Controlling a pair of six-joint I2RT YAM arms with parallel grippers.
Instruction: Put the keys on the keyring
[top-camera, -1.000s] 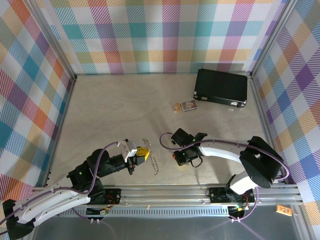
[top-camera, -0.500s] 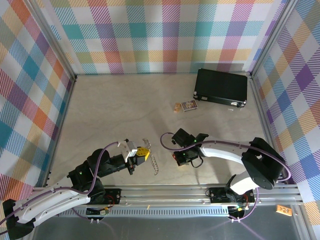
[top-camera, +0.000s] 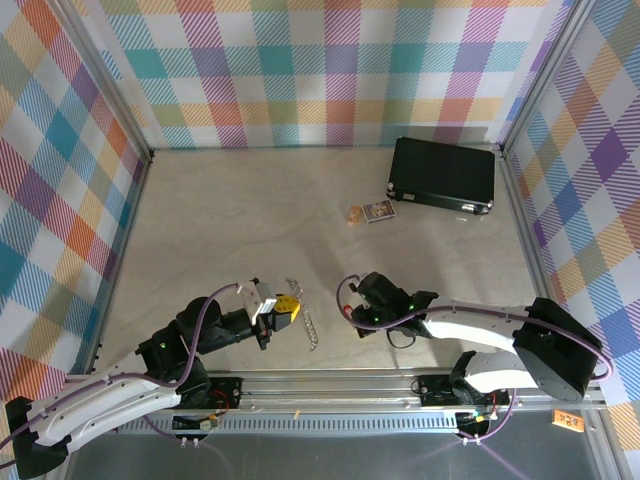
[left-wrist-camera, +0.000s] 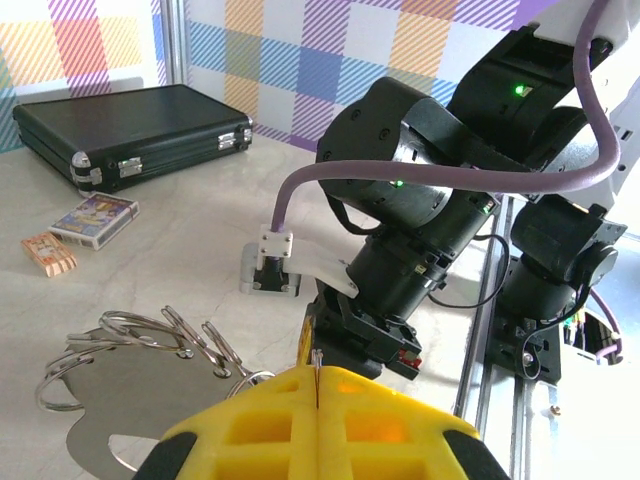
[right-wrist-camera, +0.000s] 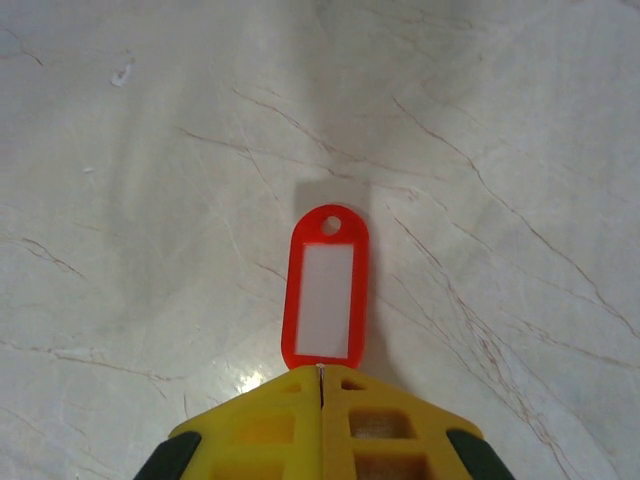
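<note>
While the left gripper (left-wrist-camera: 316, 378) clamped the keyring (left-wrist-camera: 150, 335) near the worktop's (top-camera: 250, 220) near edge, the right gripper (right-wrist-camera: 320, 375), just to its right, pinched the key (right-wrist-camera: 325, 290), red head pointing left.

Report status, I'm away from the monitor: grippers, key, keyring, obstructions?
Left gripper shut on keyring. Right gripper shut on red key tag, above table. Black case far back, not in the way.
</note>
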